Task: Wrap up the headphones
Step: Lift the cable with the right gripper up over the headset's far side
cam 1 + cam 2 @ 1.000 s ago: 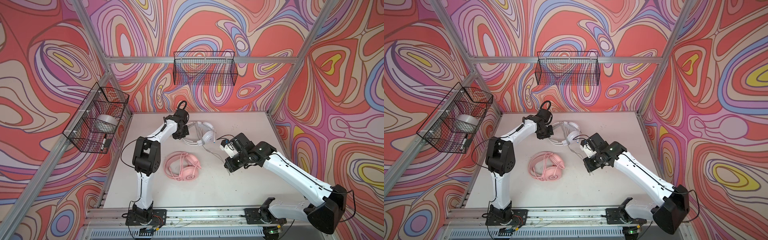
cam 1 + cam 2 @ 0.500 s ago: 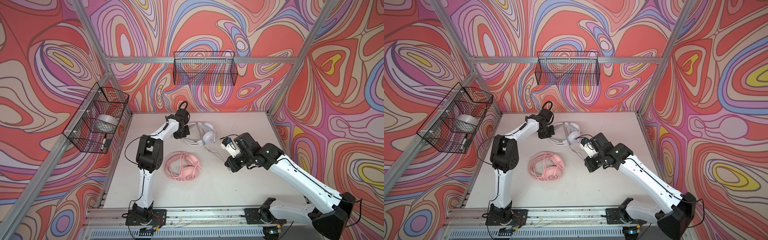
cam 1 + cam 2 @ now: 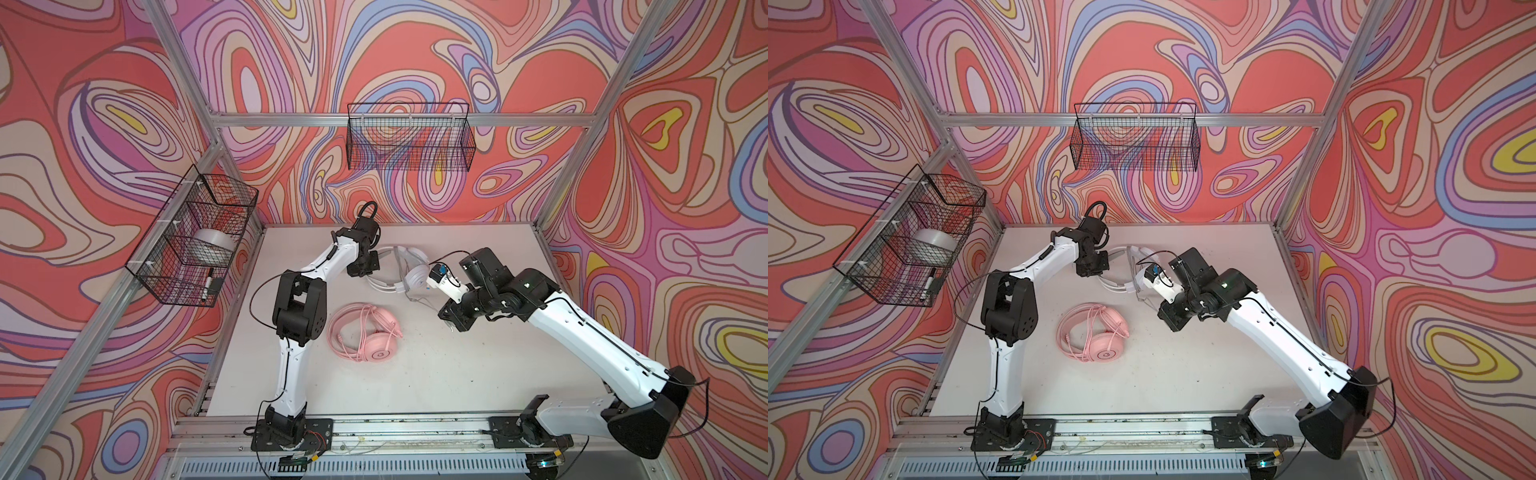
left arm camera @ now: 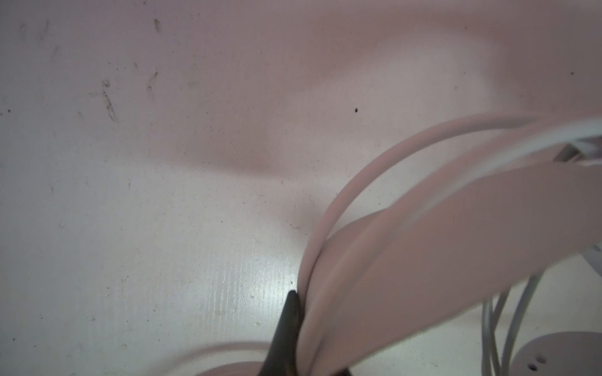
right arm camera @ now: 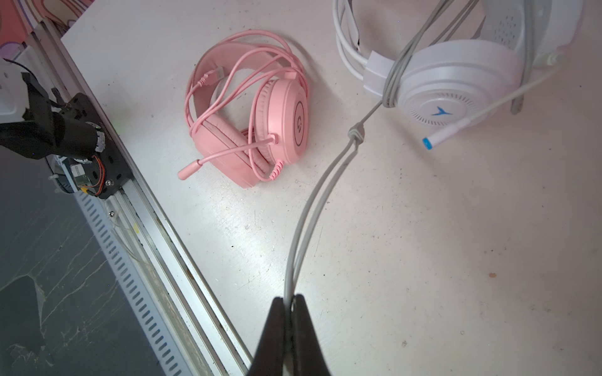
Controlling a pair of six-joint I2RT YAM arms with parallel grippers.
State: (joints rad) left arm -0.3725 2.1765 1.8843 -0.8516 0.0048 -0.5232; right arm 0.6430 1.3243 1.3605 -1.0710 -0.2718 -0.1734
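Wire basket (image 3: 195, 245) is seen on the left wall in both top views, with a tape roll (image 3: 214, 245) and a marker (image 3: 208, 284) inside. The left gripper (image 3: 372, 266) is reached toward the back of the table (image 3: 457, 374). In the left wrist view, its jaws are clamped on the headband of the white headphones (image 4: 423, 244), with one dark finger (image 4: 286, 325) pressed against the band's edge.

The pink headphones (image 3: 365, 332) are laid flat on the table, in front of the white set and apart from both grippers. Their pink cable is looped around the band and earcups, and the mic boom is stuck out to one side.

The white headphones are found at mid-back of the table, below an empty-looking mesh basket (image 3: 409, 141) on the rear wall. One earcup is faced up, and a blue-tipped mic boom (image 5: 426, 143) is seen across it.

A grey cable (image 5: 312, 211) is run over that earcup, past a small junction piece, and down as a doubled strand. It is pinched between the closed fingers of the right gripper (image 5: 290, 302), which is held above the table just right of the white set.
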